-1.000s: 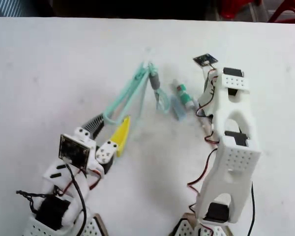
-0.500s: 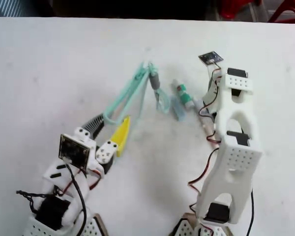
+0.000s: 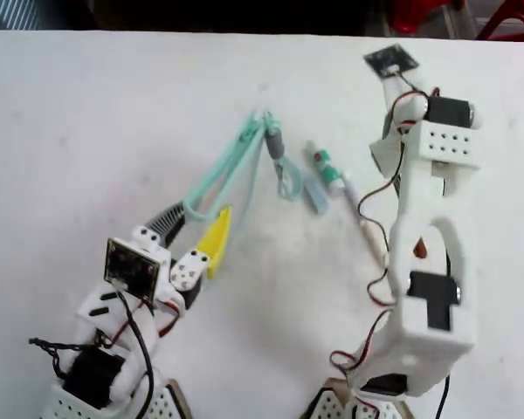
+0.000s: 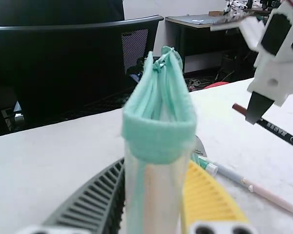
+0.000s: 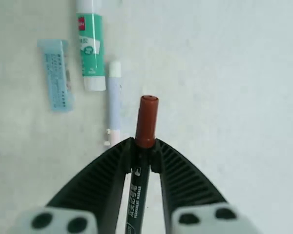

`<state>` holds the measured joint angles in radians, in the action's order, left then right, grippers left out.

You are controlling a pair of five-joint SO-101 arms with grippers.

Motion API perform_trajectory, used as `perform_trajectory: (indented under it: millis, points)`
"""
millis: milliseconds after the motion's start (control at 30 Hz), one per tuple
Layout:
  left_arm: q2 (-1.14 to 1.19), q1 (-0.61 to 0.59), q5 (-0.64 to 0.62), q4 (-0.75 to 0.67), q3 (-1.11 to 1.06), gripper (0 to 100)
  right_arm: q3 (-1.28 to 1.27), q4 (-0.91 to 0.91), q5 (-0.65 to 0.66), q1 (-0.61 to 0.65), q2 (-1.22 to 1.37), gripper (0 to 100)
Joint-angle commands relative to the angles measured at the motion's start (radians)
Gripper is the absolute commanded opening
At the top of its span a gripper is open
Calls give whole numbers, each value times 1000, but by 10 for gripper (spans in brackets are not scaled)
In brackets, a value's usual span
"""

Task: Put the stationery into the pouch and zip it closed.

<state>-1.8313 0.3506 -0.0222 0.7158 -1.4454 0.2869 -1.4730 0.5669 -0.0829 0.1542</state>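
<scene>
The clear pouch with teal trim (image 3: 231, 166) lies slantwise on the white table (image 3: 87, 113). My left gripper (image 3: 205, 211) is shut on its near end, between the grey and the yellow finger (image 4: 205, 195); the pouch (image 4: 158, 122) stands up as a narrow slit. My right gripper (image 5: 141, 145) is shut on a black marker with a brown cap (image 5: 147, 119) and hangs above the table beside the pouch. Below it lie a green glue stick (image 5: 90, 46), a blue eraser (image 5: 57, 75) and a pale pen (image 5: 114, 95).
The right arm (image 3: 428, 218) stands tall at the right. The glue stick (image 3: 326, 166), eraser (image 3: 317, 194) and pen (image 3: 367, 223) lie between it and the pouch. A grey zip pull with a loop (image 3: 279, 157) lies at the pouch's far end.
The right arm has risen and swung back and to the right with the marker. The pale pen on the table now shows. The left arm and pouch have not moved.
</scene>
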Motion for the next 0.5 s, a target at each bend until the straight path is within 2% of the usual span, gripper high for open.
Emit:
perform_trajectory:
  millis: [0,233,467]
  points:
    - [10,15,9,0,5,158,6,-53,-104,70,-200,17]
    - [10,15,9,0,5,158,14,-47,-166,263,-487,17]
    - [10,15,9,0,5,158,8,101,-166,570,-837,17]
